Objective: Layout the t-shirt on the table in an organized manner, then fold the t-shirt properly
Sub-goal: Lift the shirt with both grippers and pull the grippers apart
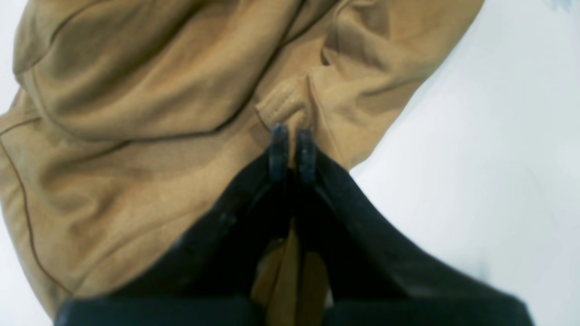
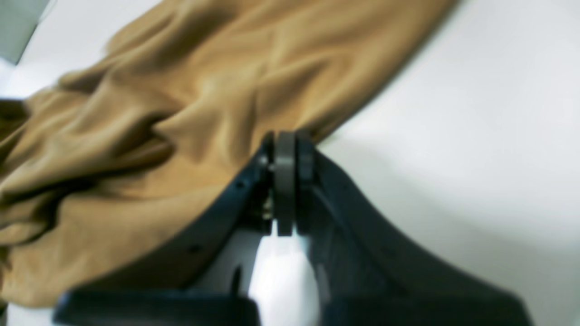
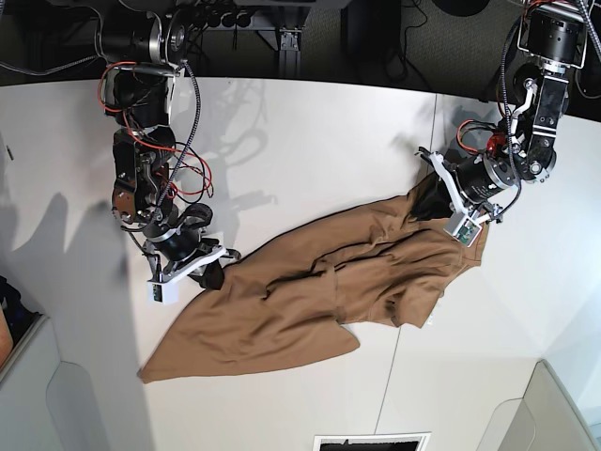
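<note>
The tan t-shirt (image 3: 319, 291) lies wrinkled on the white table (image 3: 310, 141), stretched diagonally from lower left to upper right. My left gripper (image 3: 430, 199) is at its upper right end. In the left wrist view the left gripper (image 1: 292, 136) is shut on a fold of the t-shirt (image 1: 136, 113), and cloth shows between its fingers. My right gripper (image 3: 212, 276) sits at the shirt's left edge. In the right wrist view the right gripper (image 2: 285, 140) is shut on the rim of the t-shirt (image 2: 181, 113), with creases running toward its tips.
A thin dark seam (image 3: 395, 366) runs down the table on the right. Grey panels (image 3: 66, 404) stand at the near corners. Cables and dark equipment (image 3: 235, 28) line the far edge. Bare table (image 2: 476, 113) lies to the left of the right gripper.
</note>
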{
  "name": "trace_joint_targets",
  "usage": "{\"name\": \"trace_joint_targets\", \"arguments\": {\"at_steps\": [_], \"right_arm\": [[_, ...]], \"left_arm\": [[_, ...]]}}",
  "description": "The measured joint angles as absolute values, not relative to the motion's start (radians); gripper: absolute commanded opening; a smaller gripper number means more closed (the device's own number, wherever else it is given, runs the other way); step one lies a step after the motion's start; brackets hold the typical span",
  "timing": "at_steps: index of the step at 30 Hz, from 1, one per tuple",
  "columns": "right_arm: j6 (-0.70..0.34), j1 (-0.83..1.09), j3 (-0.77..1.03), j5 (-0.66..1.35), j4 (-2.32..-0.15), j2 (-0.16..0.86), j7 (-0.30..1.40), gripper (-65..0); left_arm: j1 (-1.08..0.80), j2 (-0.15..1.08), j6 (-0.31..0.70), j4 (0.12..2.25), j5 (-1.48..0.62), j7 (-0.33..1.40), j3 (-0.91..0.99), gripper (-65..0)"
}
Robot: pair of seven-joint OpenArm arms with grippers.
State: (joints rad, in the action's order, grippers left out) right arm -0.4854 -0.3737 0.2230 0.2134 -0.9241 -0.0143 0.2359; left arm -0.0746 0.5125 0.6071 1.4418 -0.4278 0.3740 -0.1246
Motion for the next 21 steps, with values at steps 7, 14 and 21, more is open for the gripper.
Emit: {"name": "trace_joint_targets", "arguments": {"at_steps": [7, 14, 21], "right_arm": [[-0.535, -0.374, 0.223, 0.157, -1.043, -0.017, 0.244, -65.0], [-0.540, -0.374, 0.222, 0.196, -1.350, 0.006, 0.376, -65.0], [-0.546, -0.376, 0.222, 0.287, -1.549, 0.046, 0.526, -65.0]], "left_arm": [[-0.086, 0.532, 0.607, 1.532, -0.414, 0.399, -0.113, -65.0], [-0.083, 0.560, 0.614, 1.696, -0.499, 0.488, -0.059, -65.0], [-0.086, 0.581, 0.616, 1.843, -0.590, 0.573, 0.073, -65.0]]}}
